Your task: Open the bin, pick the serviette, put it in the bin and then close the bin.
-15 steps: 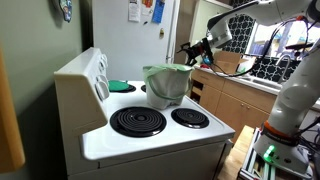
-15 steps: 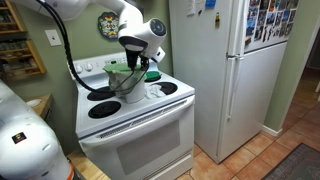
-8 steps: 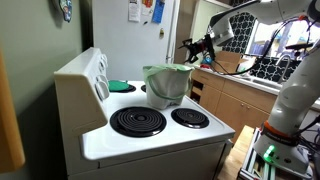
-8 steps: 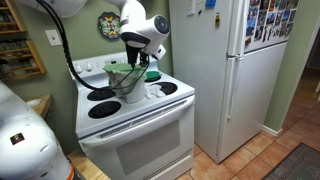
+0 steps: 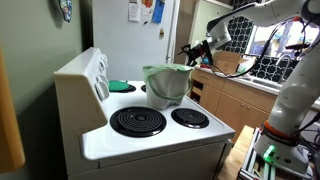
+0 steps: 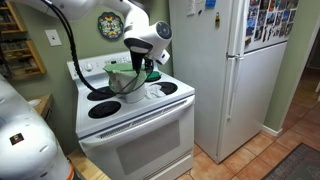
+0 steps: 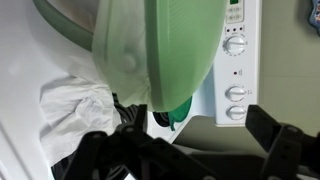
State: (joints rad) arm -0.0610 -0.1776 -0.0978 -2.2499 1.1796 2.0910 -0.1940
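The bin [image 5: 166,86] stands in the middle of the white stove top, pale grey with a pale green rim. It also shows in another exterior view [image 6: 124,81] and fills the top of the wrist view [image 7: 150,45], where its green domed lid faces me. I cannot tell whether the lid is open. The serviette [image 7: 68,108], white and crumpled, lies on the stove beside the bin's base. My gripper [image 7: 190,150] is open and empty. It hangs in the air beside the bin's upper part in both exterior views [image 5: 190,51] [image 6: 144,68].
A flat green disc [image 5: 118,86] lies at the back of the stove, partly seen behind the bin in the wrist view [image 7: 180,106]. The stove's control panel with knobs [image 7: 235,45] rises behind. Black burners [image 5: 137,121] lie in front. A white fridge [image 6: 225,60] stands beside the stove.
My gripper shifted only slightly beside the bin, up a little and back down. The bin and serviette have not moved.
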